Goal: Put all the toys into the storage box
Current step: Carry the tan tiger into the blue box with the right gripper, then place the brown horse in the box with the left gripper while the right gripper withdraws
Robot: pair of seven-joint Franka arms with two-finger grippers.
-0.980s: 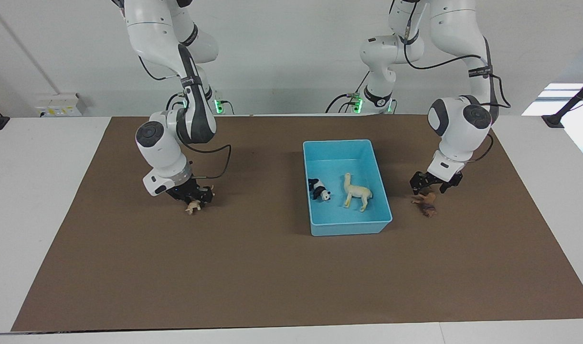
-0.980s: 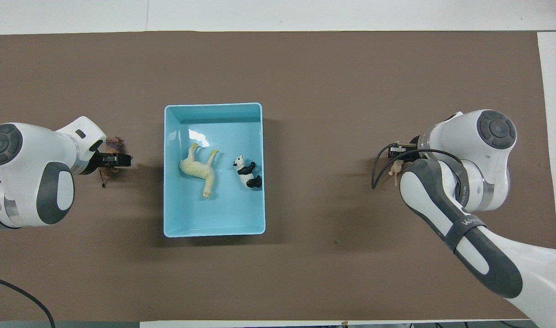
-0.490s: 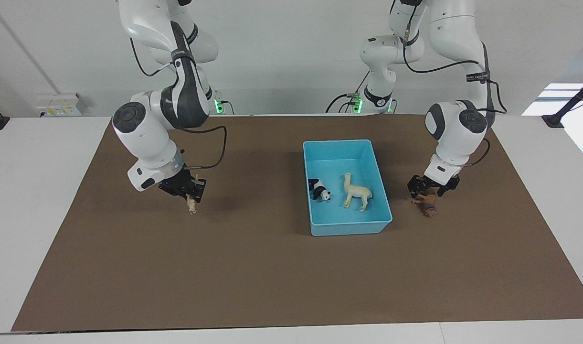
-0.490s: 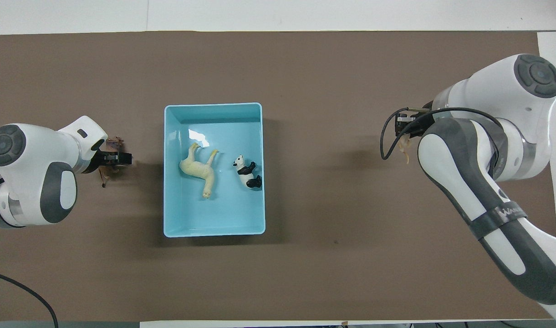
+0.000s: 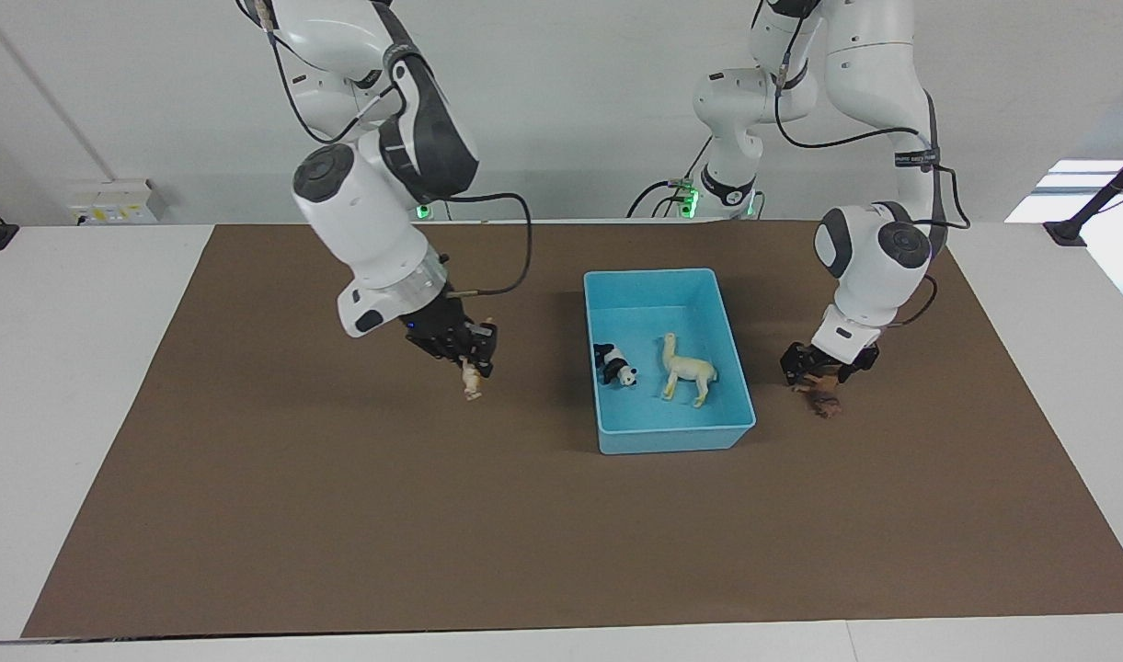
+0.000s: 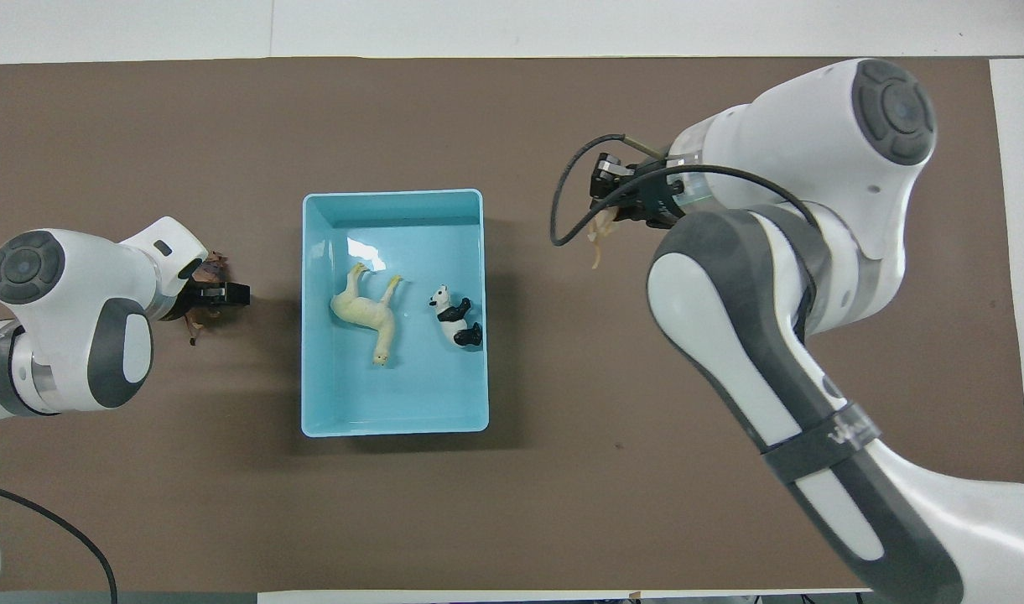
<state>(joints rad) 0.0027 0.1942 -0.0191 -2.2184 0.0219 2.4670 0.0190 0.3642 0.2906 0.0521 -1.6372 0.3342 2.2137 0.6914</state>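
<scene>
jaws of my right gripper (image 5: 474,360) are clenched on the tan-orange spotted cat (image 5: 472,380), which dangles below the fingertips, clear of the brown mat (image 5: 340,515). a second ago this same gripper was down on the mat toward the right arm's end of the table with the cat under it; since then it has risen and swung most of the way toward the storage box (image 5: 671,441), so the pick is done and the carry is well along. what remains for this toy, as i judge it, is to cross the box's wall and let go over the bare floor inside. the cream llama (image 5: 685,370) and the panda (image 5: 616,364) already lie in the box, side by side and apart. on the mat just beside the box, toward the left arm's end, the dark brown lion (image 5: 823,397) is the last toy waiting. my left gripper (image 5: 826,363) has sunk closer onto it over the past second, and its fingers stand apart around the lion's upper part; whether they touch it yet i cannot tell. from overhead the left gripper (image 6: 214,294) covers most of the lion (image 6: 210,270). two toys are stored, one is in the air, one is about to be gripped.
</scene>
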